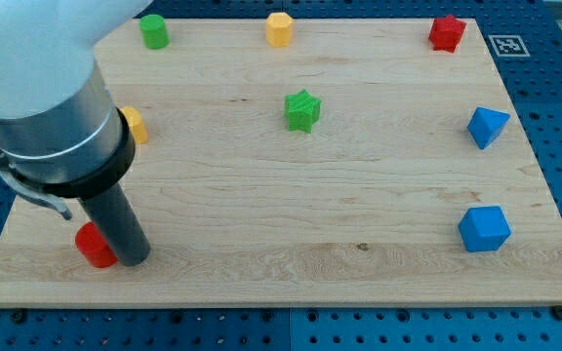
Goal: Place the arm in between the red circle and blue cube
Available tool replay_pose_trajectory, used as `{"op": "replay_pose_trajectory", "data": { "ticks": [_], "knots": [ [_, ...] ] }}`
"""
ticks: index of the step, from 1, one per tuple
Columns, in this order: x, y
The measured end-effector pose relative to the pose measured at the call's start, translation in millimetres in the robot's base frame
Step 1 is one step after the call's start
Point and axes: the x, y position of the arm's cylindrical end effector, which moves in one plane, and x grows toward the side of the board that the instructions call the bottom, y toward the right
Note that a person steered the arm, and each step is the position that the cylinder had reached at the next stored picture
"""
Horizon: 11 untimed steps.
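Observation:
The red circle (93, 245) lies near the view's bottom left corner of the wooden board (291, 195). The blue cube (483, 228) sits at the view's bottom right. My tip (132, 258) rests on the board right beside the red circle, touching or nearly touching its right side. The blue cube is far to the right of the tip. The rod and arm body hide part of the red circle.
A green cylinder (154, 31), a yellow hexagon block (279, 29) and a red star (447, 33) line the top edge. A green star (302, 110) sits at centre. A blue triangular block (487, 127) is at the right. A yellow block (133, 125) is partly hidden by the arm.

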Motion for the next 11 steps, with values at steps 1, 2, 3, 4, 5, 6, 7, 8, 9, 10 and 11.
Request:
{"op": "replay_pose_trajectory", "data": {
  "ticks": [1, 2, 3, 4, 5, 6, 7, 8, 9, 10, 11],
  "knots": [
    [0.0, -3.5],
    [0.0, -12.7],
    [0.0, -15.0],
    [0.0, -12.6],
    [0.0, 19.9],
    [0.0, 60.0],
    [0.0, 94.3],
    [0.0, 103.7],
    [0.0, 102.4],
    [0.0, 101.8],
    [-9.4, 101.8]
  ]
}}
